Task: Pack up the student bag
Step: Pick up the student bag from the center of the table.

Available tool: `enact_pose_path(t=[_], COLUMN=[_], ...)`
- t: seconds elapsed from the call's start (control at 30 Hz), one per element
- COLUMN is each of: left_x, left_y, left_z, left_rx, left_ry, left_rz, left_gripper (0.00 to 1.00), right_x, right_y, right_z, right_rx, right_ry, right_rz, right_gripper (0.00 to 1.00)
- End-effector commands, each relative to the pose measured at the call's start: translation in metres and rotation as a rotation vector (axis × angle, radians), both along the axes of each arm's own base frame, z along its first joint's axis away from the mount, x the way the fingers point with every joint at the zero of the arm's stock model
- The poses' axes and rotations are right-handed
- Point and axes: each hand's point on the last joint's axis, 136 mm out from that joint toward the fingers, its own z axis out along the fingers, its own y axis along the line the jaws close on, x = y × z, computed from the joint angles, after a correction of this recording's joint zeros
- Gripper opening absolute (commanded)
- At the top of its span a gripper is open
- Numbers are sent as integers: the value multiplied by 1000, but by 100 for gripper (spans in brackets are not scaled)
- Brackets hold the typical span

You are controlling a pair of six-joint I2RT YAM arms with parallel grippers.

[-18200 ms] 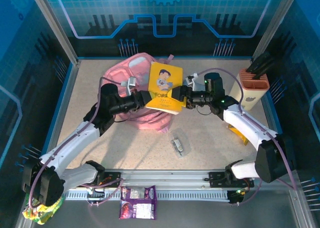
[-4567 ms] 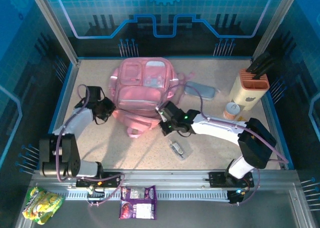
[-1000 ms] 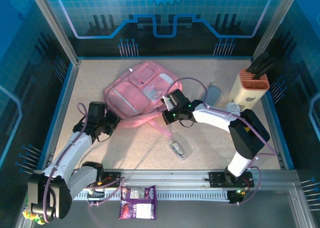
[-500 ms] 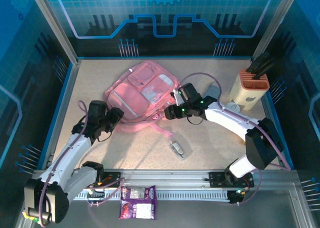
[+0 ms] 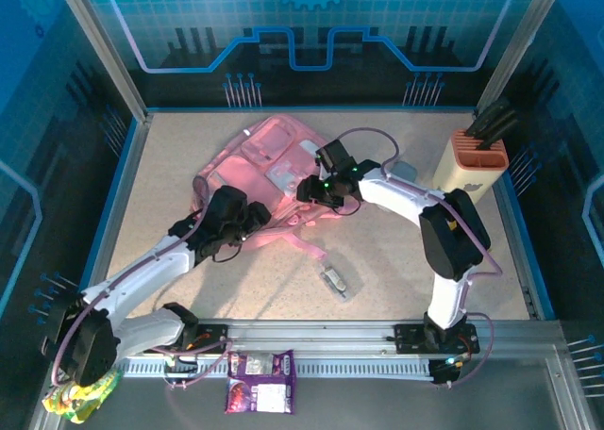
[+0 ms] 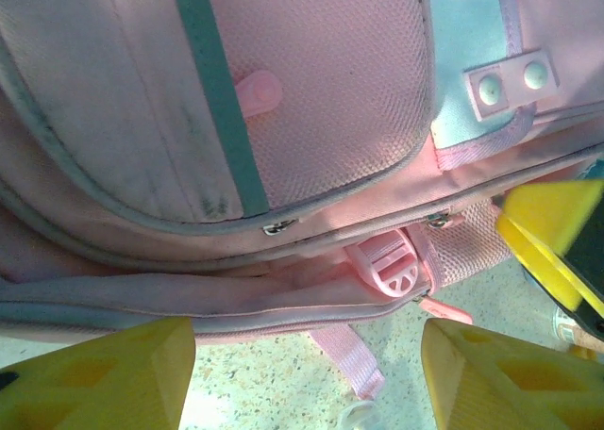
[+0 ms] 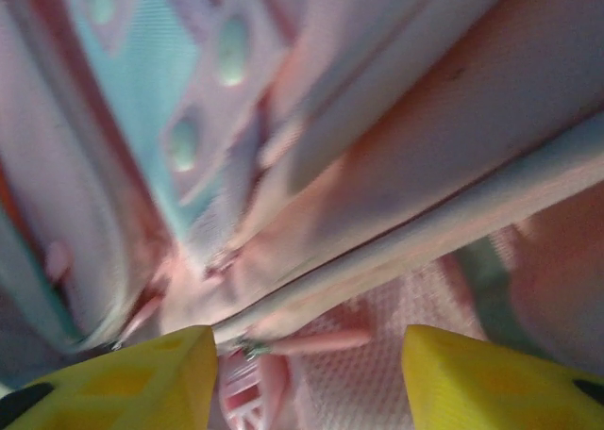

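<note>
Lying flat toward the back of the table [image 5: 415, 260], the student bag [image 5: 267, 166] shows its front pockets. Both arms meet at its near edge, probably hunting the zip. The left gripper [image 5: 247, 215] and right gripper [image 5: 304, 190] are spread wide, holding nothing, near a pink buckle [image 6: 389, 265].

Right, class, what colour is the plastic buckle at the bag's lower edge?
Pink. The buckle shows best in the left wrist view.

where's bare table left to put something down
Bare: the back-left corner between the blue table rim and the student bag; the near patch between the clear packet and the right arm. Crowded: round the bag, and back right by the grey pencil case and knife block.
</note>
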Motion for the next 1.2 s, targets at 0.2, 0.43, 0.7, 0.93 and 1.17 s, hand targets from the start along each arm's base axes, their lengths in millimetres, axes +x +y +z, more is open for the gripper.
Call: enact_pose_path(t=[0.2,0.43,0.7,0.93,1.17], left_x=[14,16,12,-4,15], left_y=[-14,-29,-53,-50,-35], left_z=[13,11,-6,-38,-53], left_rx=[3,34,47,84,179], left_ry=[-44,-27,11,43,1], left_rz=[-1,-42,-86,-68,-60], left_gripper=[66,68,65,35,21], right_x=[32,38,47,52,49], right_y=[1,9,10,19,14], right_z=[-14,-10,11,75,146], right_rx=[19,35,86,342,581], right_ry=[13,-10,-71,-165,-226], right_rz=[-162,-170,-191,-208,-232], right_gripper=[51,40,0,0,0])
